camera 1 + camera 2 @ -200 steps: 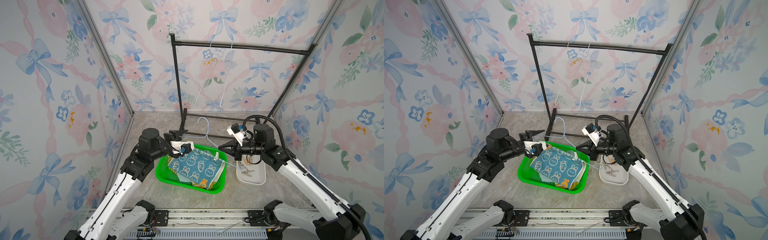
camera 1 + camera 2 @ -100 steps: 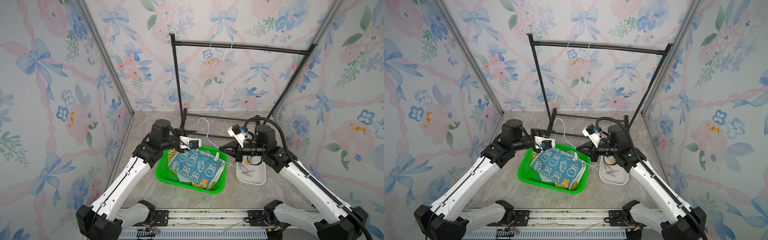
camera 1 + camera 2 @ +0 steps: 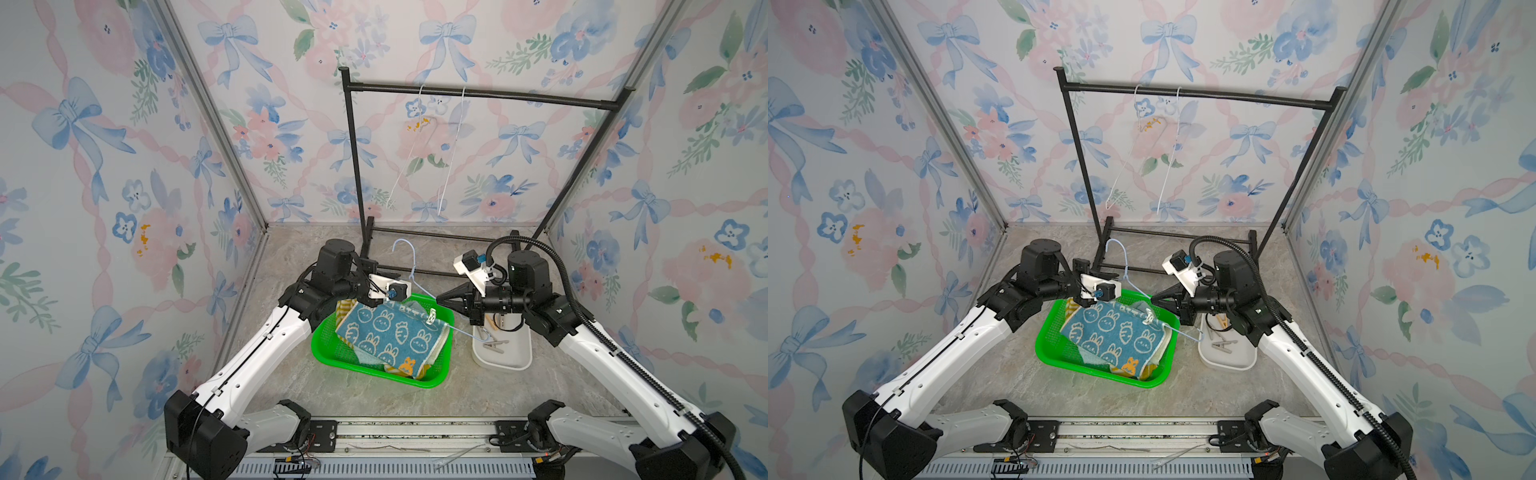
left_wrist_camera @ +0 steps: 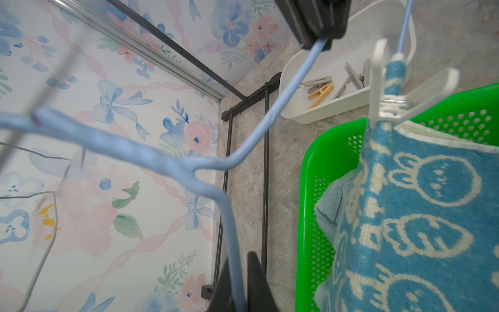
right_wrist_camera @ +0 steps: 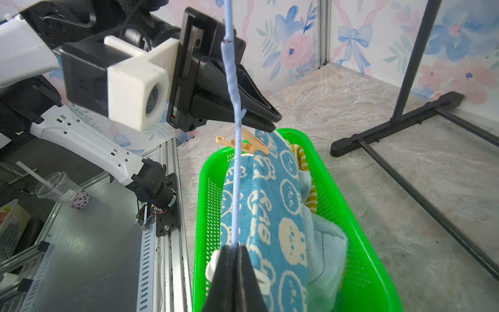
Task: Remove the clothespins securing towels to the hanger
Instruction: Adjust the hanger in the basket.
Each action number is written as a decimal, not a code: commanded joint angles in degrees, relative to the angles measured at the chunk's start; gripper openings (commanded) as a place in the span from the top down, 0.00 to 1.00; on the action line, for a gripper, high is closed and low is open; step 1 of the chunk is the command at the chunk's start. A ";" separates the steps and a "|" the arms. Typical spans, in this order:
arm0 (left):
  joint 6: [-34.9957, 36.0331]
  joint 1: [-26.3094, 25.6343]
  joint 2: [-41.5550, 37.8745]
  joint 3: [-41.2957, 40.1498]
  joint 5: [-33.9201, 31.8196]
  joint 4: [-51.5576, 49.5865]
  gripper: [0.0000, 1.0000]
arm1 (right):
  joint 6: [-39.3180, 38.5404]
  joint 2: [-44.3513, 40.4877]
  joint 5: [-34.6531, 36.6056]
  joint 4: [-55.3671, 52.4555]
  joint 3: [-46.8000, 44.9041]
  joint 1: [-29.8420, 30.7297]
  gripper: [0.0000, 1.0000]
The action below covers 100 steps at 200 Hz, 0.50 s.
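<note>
Currently: my left gripper (image 4: pixel 239 270), right gripper (image 5: pixel 234 251) both clamped on hanger (image 4: pixel 151 159) above basket (image 3: pixel 332 361). Risk: thin wire twists, towel (image 3: pixel 390 328) drags white clothespin (image 4: pixel 388 106) askew.

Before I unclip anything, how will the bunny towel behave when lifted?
Probably floppy: the bunny towel sags from the blue hanger and folds into the green basket. Likely light: just the white clothespin and tan clothespin pin it to that thin wire. Terry pile looks grippy.
</note>
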 commanded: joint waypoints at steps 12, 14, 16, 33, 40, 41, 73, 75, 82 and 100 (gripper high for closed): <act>1.23 -0.43 -0.09 0.76 0.20 -1.52 0.98 | -1.03 -0.69 1.41 1.16 -0.07 0.75 1.00; 1.36 -0.43 -0.13 0.78 0.15 -1.48 0.99 | -1.05 -0.74 1.51 1.13 -0.06 0.81 1.00; 1.34 -0.47 -0.12 0.69 0.12 -1.45 1.00 | -1.01 -0.74 1.58 1.08 -0.08 0.82 1.00; 1.39 -0.50 -0.07 0.67 -0.14 -1.50 1.00 | -1.06 -0.94 2.03 1.03 -0.13 0.83 1.00; 1.37 -0.52 -0.24 0.67 -0.24 -1.45 1.00 | -1.18 -0.99 2.23 1.03 -0.12 0.84 1.00; 1.38 -0.52 -0.24 0.71 -0.29 -1.47 1.00 | -1.16 -0.99 2.24 1.03 -0.12 0.83 1.00; 0.94 -0.78 -0.42 0.61 -1.20 -1.50 1.00 | -1.41 -1.13 3.02 0.69 0.22 0.91 0.99; 0.93 -0.82 -0.55 0.61 -1.27 -1.50 1.00 | -1.51 -1.16 3.10 0.68 0.23 0.91 0.98; 0.80 -0.87 -0.57 0.62 -1.47 -1.50 1.00 | -1.68 -1.22 3.47 0.51 0.32 1.04 0.97; 0.04 -1.03 -0.62 0.60 -1.82 -1.49 1.00 | -2.17 -1.47 4.61 -0.08 0.93 1.15 0.95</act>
